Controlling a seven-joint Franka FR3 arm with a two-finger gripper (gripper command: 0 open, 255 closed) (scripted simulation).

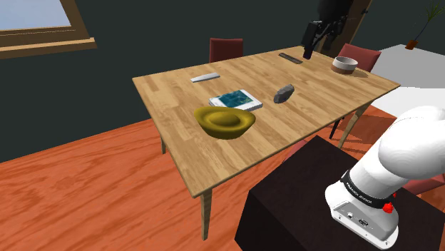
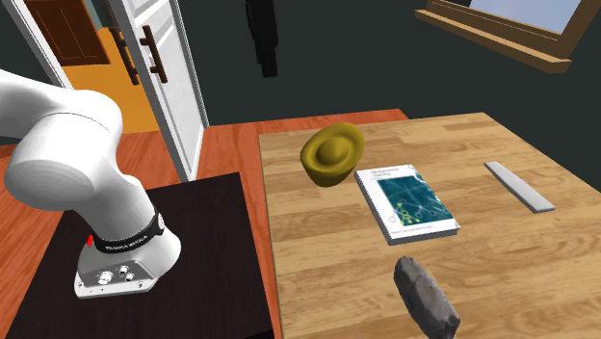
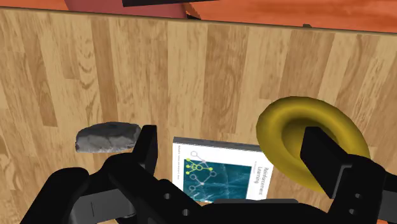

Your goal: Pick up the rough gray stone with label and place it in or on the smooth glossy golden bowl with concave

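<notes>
Two fingers wide apart, gripper (image 3: 232,143) empty above the table (image 3: 127,63).
In the shoulder view the gray stone (image 1: 284,93) lies right of the book (image 1: 235,100), with the golden bowl (image 1: 211,125) near left. The stone is probably rigid, heavy and rough enough to hold; clasp it across its narrow middle.

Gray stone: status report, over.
End effector open, empty, high above the table. Gray stone lies on the table, not in the golden bowl. Book flat between stone and bowl; nothing atop the stone.
</notes>
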